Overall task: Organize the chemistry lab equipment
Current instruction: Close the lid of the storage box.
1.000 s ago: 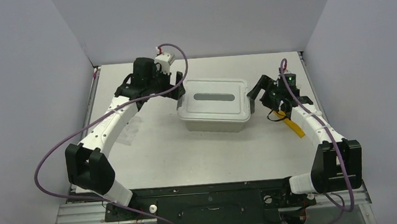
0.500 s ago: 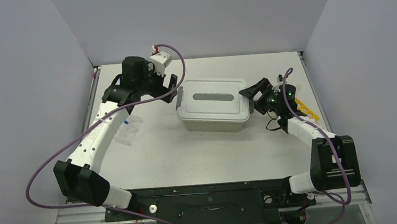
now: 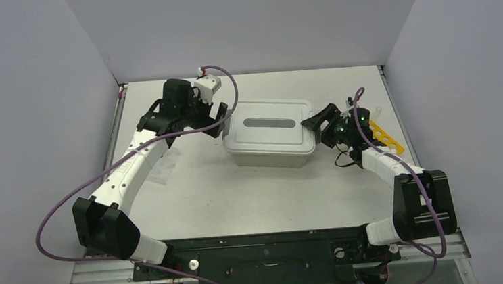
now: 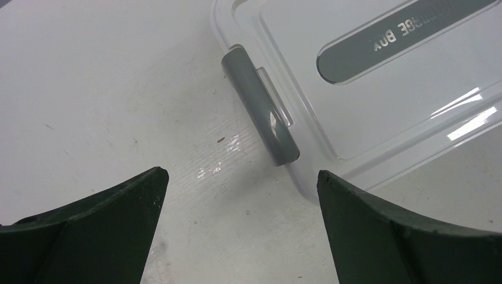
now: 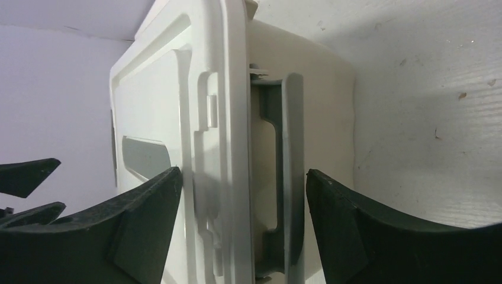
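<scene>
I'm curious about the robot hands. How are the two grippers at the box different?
The left gripper looks down at the left handle, which lies beyond its tips; the right gripper faces sideways, with the right handle between its tips. Both are open at the box.

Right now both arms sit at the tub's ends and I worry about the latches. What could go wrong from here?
The open left gripper has the left latch ahead of its fingertips, not between them; advancing could shove the tub. The open right gripper spans the right latch and lid rim, so it may pinch both. The right forearm lies close to the yellow rack and might knock it.
</scene>
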Controlling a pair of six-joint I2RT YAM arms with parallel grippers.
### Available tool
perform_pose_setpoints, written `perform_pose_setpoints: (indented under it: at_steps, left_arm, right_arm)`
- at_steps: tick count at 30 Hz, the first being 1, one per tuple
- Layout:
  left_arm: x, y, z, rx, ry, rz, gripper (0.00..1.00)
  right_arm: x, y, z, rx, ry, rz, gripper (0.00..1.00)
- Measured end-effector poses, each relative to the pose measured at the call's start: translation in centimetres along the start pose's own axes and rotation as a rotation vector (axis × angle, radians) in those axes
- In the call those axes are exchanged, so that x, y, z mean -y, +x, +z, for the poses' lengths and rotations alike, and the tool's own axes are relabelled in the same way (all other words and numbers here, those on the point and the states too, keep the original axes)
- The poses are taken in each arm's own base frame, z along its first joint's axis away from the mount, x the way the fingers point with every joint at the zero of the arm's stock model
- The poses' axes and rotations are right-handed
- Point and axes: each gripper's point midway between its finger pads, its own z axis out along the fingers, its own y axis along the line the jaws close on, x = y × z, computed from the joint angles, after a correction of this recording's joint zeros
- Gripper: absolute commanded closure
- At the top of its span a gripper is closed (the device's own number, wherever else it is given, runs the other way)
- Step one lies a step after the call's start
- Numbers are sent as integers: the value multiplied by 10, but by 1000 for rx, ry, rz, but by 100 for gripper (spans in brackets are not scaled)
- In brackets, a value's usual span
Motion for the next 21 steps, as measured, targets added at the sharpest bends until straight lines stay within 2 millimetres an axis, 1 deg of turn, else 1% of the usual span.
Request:
perform_pose_setpoints:
  at_steps: [3,6,11,13,16,21]
  left_arm:
    - [-1,5,2,-13,-15,3,7]
    - [0,7,3,-20,-25,7,8]
    - [-2,9,4,-25,-43,12,9]
    - [-3,9,4,-26,-51,14,9]
    - [-5,9,4,-29,-63,20,10]
    - [-8,14,5,-41,-77,32,11]
  right_arm:
    - [-3,0,0,-15,42,-57,30]
    - [-9,-2,-4,-16,91,-134,36]
    - [-10,-5,-9,-22,173,-228,46]
    - [-10,-5,-10,-30,195,-255,48]
    - [-4,-1,-12,-46,228,-278,53]
    - [-6,-3,-13,-43,257,-330,64]
